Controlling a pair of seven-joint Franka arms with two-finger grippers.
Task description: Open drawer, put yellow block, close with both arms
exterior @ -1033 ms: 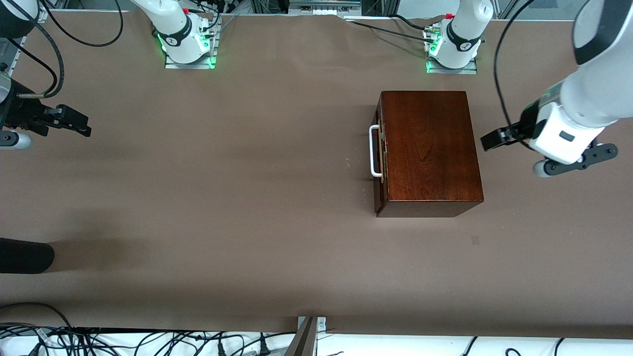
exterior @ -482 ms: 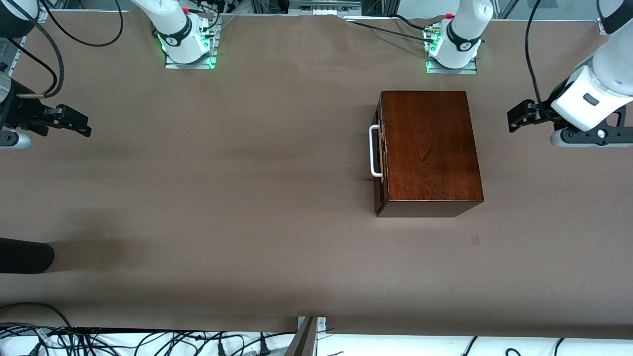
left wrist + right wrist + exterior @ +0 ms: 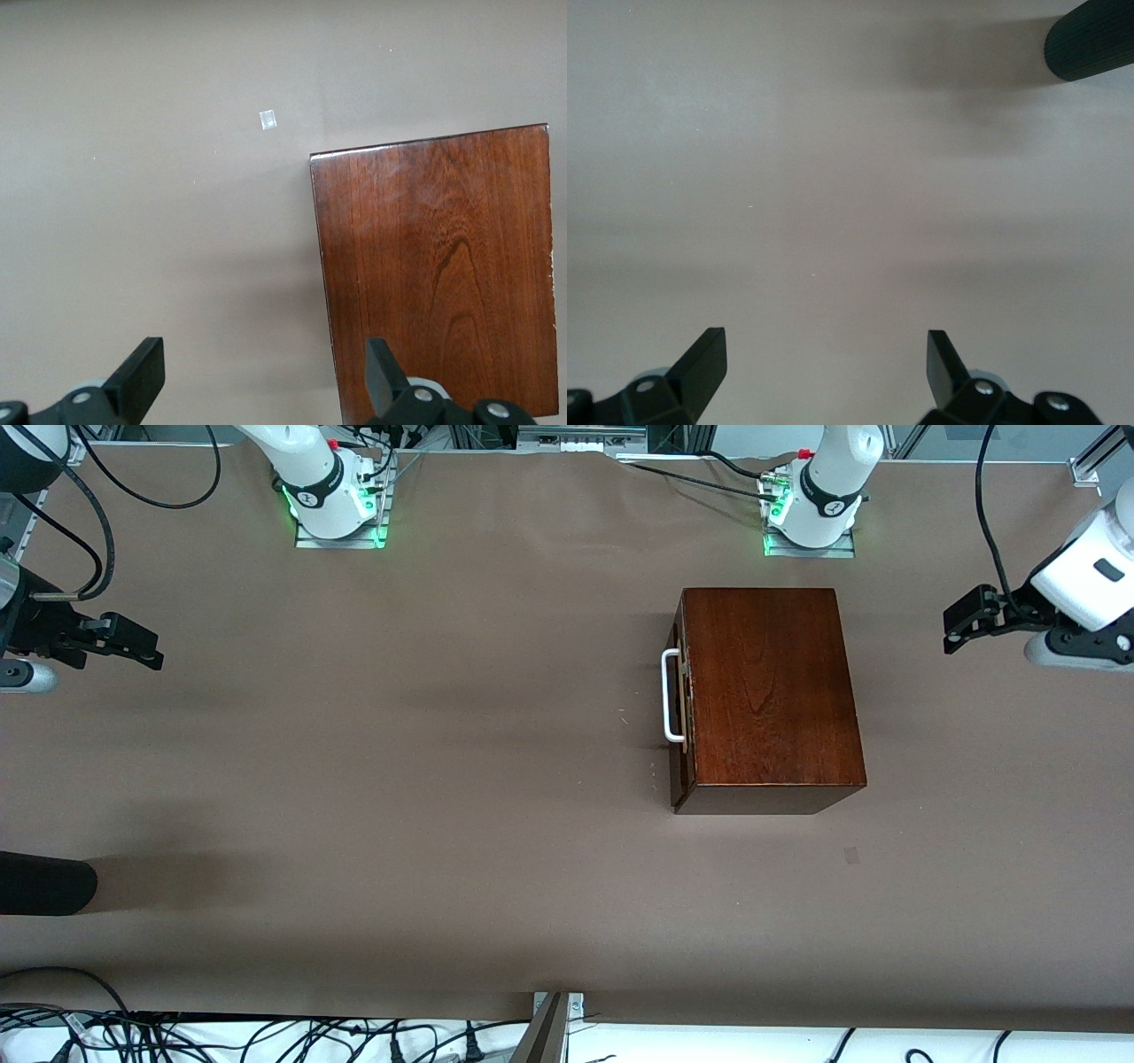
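The dark mahogany box (image 3: pixel 771 691) stands on the brown table toward the left arm's end, with the drawer (image 3: pixel 681 771) pushed fully in. Its white loop handle (image 3: pixel 671 695) faces the right arm's end. The yellow block is out of view in every frame. My left gripper (image 3: pixel 964 620) hangs open and empty over bare table beside the box, off its handle-less end. The left wrist view shows the box top (image 3: pixel 434 266) past the open left gripper (image 3: pixel 261 367). My right gripper (image 3: pixel 133 646) waits open and empty at the right arm's end; in its wrist view the right gripper (image 3: pixel 824 354) has only table below.
A black rounded object (image 3: pixel 44 883) reaches onto the table at the right arm's end, nearer the front camera, and also shows as the black object (image 3: pixel 1090 40). A small pale mark (image 3: pixel 851 856) lies on the table near the box. Cables and a metal bracket (image 3: pixel 549 1027) line the near edge.
The left arm has drawn away from the box toward its own end of the table and toward the bases. The right arm and the box have not moved.
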